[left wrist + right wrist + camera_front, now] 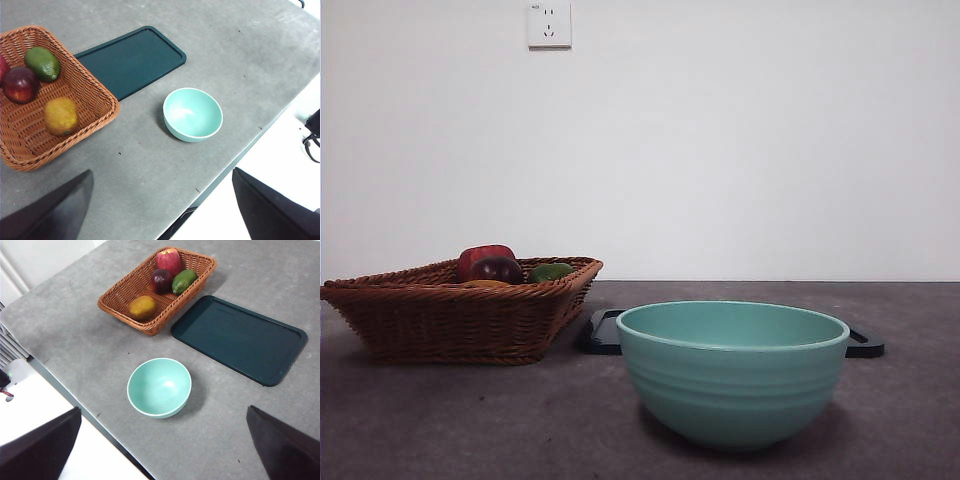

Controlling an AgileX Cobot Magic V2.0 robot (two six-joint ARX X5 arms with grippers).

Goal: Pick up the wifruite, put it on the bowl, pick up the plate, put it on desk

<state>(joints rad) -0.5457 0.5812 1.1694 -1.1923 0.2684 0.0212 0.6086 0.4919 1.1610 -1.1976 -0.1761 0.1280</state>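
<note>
The wifruite point(61, 116), round and orange, lies in a brown wicker basket point(95, 85); it also shows from the right wrist point(143, 307) and as an orange sliver in the front view point(485, 284). The teal bowl point(732, 370) point(193, 114) point(159, 387) stands empty on the grey desk point(470, 420). The plate point(239, 338) point(131, 60), a flat dark rectangular tray, lies on the desk behind the bowl and beside the basket. My left gripper point(162, 172) and right gripper point(164, 409) hang high above the desk, both open and holding nothing. Neither shows in the front view.
The basket point(460, 310) also holds a red apple point(169, 260), a dark red-purple fruit point(161, 280) and a green fruit point(184, 281). The desk's front edge point(100, 417) runs close to the bowl. A wall socket point(549, 25) sits high on the white wall.
</note>
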